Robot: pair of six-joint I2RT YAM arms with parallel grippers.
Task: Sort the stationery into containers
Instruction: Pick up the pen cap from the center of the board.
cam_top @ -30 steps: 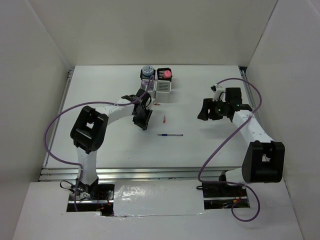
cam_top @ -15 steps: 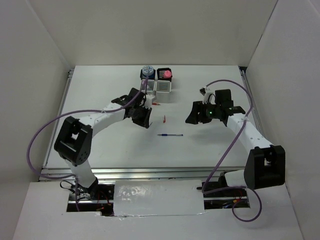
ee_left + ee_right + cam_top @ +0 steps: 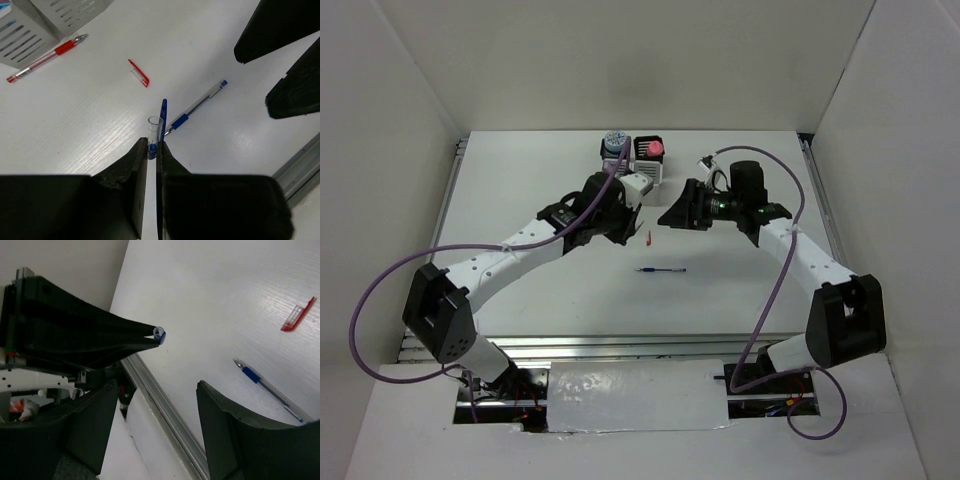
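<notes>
The blue pen cap (image 3: 155, 131), a clear sleeve with a blue clip, is held off the table (image 3: 75, 125), pinched upright at the very tips of the left gripper (image 3: 152, 146), whose jaws are narrowed onto its lower end. Directly beneath and just past it lies its likely partner, the blue pen (image 3: 196, 106), flat on the table with its tip bare. A loose red cap (image 3: 138, 73) rests a little farther on, and the red pen (image 3: 47, 57) lies beside the foot of the containers (image 3: 646, 176), its end close to the grey slotted wall. The right gripper (image 3: 680, 212) hangs near and faces the left one, its jaws spread wide with nothing between them. The step in hand looks like dealing with the cap: either passing it across to the waiting right claw or carrying it to a cup. Both pens are not yet sorted. The next move calls for care, since the hold is only a fingertip pinch on a small, slick piece; any transfer needs the right jaws aligned around the cap's free upper end before the left lets go.
</notes>
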